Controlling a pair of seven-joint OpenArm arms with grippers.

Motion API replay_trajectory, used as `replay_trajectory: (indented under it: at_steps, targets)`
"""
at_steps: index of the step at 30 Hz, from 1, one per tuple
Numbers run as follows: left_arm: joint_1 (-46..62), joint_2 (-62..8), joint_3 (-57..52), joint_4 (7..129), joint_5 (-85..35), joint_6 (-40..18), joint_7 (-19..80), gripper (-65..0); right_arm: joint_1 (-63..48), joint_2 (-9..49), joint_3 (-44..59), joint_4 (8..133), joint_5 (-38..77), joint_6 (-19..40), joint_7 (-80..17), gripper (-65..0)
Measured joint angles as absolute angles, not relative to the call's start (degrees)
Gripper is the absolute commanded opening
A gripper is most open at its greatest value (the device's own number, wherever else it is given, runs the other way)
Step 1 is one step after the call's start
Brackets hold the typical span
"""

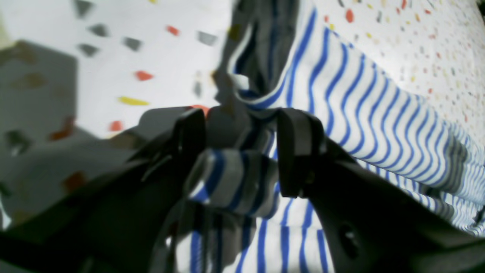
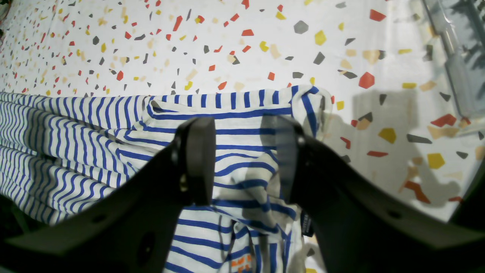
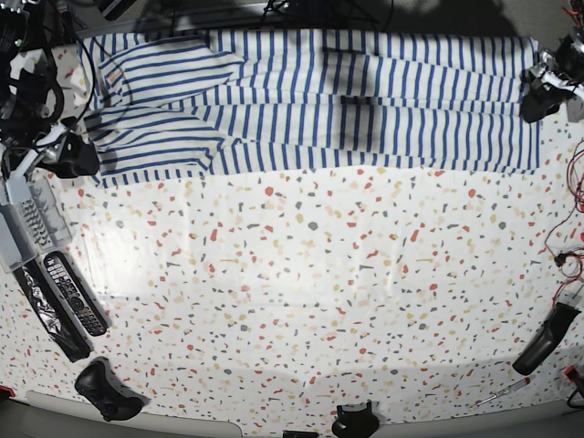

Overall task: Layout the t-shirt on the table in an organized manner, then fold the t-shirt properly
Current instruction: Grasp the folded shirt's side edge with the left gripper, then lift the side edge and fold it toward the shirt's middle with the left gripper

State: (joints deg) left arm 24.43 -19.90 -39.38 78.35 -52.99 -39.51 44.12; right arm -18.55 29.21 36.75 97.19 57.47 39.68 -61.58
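Base view: white terrazzo table (image 3: 310, 301) with red, orange, grey, black flecks filling nearly the whole frame; remote controls (image 3: 75, 294) and a grey tray-like item at 9 o'clock edge, dark game controller (image 3: 108, 391) at 7 o'clock, dark handheld object (image 3: 546, 339) at 4 o'clock, red cables at 3 o'clock. Striped t-shirt (image 3: 365, 100) spread flat along the 12 o'clock edge, long axis running 9-to-3, sleeve and collar end bunched toward 10 o'clock, hem end toward 2 o'clock, dark shadow patch mid-cloth. Left wrist view: left gripper (image 1: 242, 151) low over the shirt edge, jaws part open and closing, a bunched fold of striped cloth sitting between the pads; real clamping on the cloth not discernible, blurry. Right wrist view: right gripper (image 2: 244, 159) jaws about half open, hovering over the crumpled sleeve corner, cloth showing between the fingers, nothing pinched; small dark tag (image 2: 307, 225) by the 5 o'clock finger, orange print at 6 o'clock.
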Motion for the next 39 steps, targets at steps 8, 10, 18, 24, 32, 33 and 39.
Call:
replay_trajectory:
  at_steps: [8,10,18,24,32,33,39]
  targets:
    - [24.12,-20.34,-34.44,78.39,-52.05,-39.70,42.89,-46.1,-18.55,29.21,36.75,97.19,57.47,39.66,-61.58,-39.6]
    - [24.14,-20.34,-34.44,78.39,-50.54,-39.68,42.87,-57.6,-18.55,29.21,36.75,97.19,57.45,39.68,-61.58,-39.6]
    - [24.14,-20.34,-34.50,78.39,-46.94,-39.70,42.02,-65.0,-18.55,29.21,36.75,97.19,57.47,39.66,-61.58,-39.6]
    - [24.08,-23.07,-34.70,78.35,-45.23,-39.70,37.23,-65.0,-18.55,29.21,36.75,97.19,57.52,39.68,-61.56,-39.6]
    - [19.99,-28.25,-34.87,78.37,-39.94,-37.56,36.03,-65.0,-16.21,29.21,36.75,97.19,61.78,39.68,-61.14,-39.6]
    - [20.01,-28.34,-34.87,78.37,-39.92,-37.56,36.12,-65.0,-15.75,29.21,36.75,97.19,61.76,39.68,-61.14,-39.6]
    - [20.84,-28.40,-36.07,84.09,-46.83,-37.30,47.07,-65.0,-12.75,29.19,36.75,97.19,61.78,39.68,-61.32,-39.6]
